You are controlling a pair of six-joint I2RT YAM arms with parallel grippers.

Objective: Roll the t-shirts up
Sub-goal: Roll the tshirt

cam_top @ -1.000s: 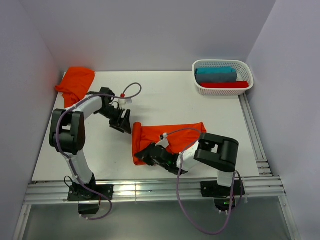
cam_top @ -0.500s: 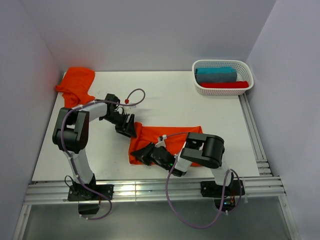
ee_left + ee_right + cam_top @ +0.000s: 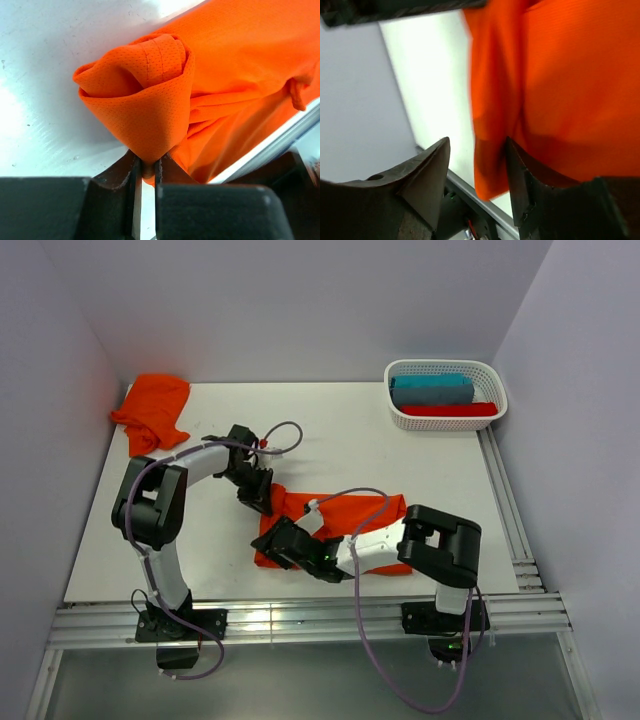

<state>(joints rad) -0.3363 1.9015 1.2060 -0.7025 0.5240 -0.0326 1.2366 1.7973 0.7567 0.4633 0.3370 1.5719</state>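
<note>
One orange t-shirt (image 3: 350,512) lies across the middle of the table, its left end curled into a loose roll (image 3: 150,80). My left gripper (image 3: 262,500) is at that far left end and is shut on a fold of the fabric; the left wrist view shows the cloth pinched between the left gripper's (image 3: 146,167) fingers. My right gripper (image 3: 284,543) is at the shirt's near left corner with its jaws open. In the right wrist view the t-shirt's (image 3: 560,85) edge hangs between the right gripper's (image 3: 477,150) fingers, ungripped. A second orange t-shirt (image 3: 152,408) lies crumpled at the back left.
A white lattice basket (image 3: 446,425) at the back right holds a teal cloth (image 3: 432,388) and a red cloth (image 3: 447,409). Metal rails run along the table's front edge (image 3: 300,620) and right edge (image 3: 506,500). Walls close in the left, back and right sides.
My left gripper moved right to the shirt's left end and shut on the fabric. My right gripper opened, letting go of the near left corner. The shirt's left end shifted.
</note>
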